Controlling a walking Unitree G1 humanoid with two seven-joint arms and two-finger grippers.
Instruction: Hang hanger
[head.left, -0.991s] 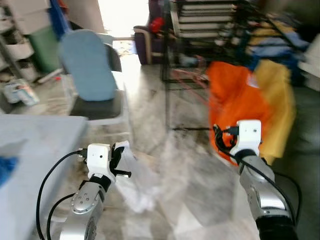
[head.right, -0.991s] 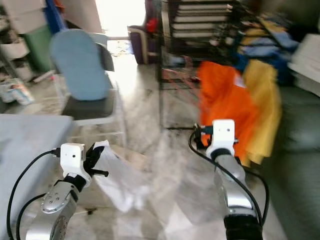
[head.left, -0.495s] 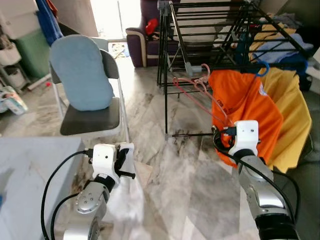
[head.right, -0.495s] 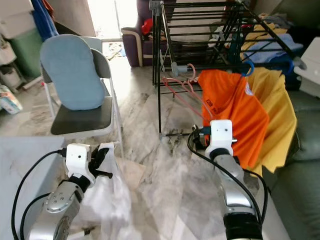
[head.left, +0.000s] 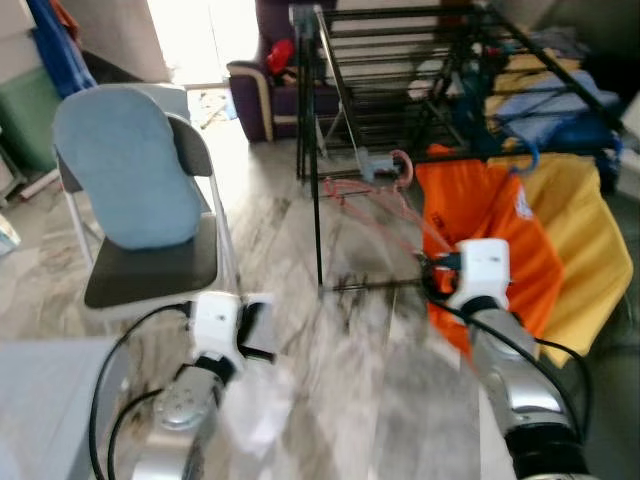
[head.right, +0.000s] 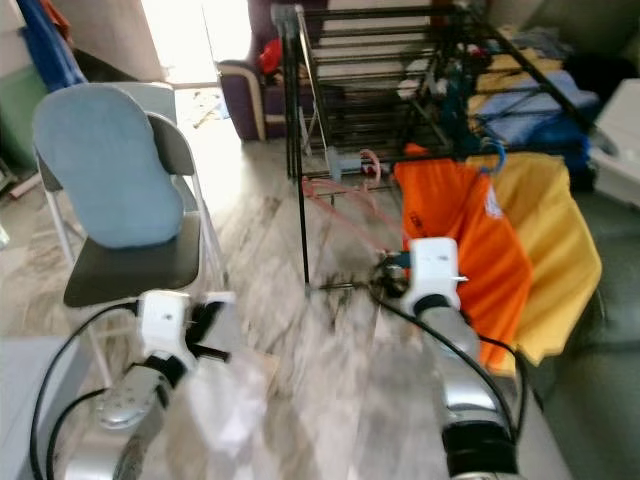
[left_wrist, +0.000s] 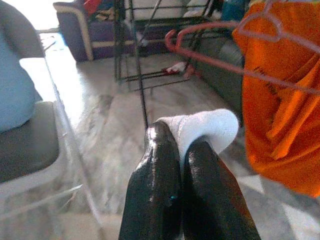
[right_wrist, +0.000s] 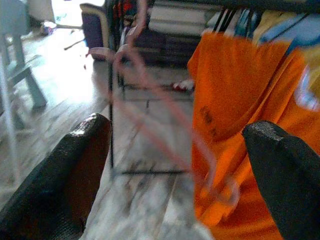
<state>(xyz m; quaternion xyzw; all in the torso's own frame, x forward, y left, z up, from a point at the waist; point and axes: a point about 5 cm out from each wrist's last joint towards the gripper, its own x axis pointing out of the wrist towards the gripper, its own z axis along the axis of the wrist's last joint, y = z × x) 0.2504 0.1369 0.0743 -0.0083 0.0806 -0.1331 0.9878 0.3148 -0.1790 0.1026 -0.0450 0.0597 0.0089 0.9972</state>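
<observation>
Standing on a marble floor before a black drying rack, now nearer and more central than a second ago, so closing on the hanging spot. Left gripper clenching white cloth. Right gripper spread wide, grasping nothing; pink hanger lying just ahead between its fingers, beside the orange shirt.

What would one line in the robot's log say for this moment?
left hand: shut on white cloth | right hand: open, pink hanger between its fingers | drying rack: ahead, orange shirt hanging on it
</observation>
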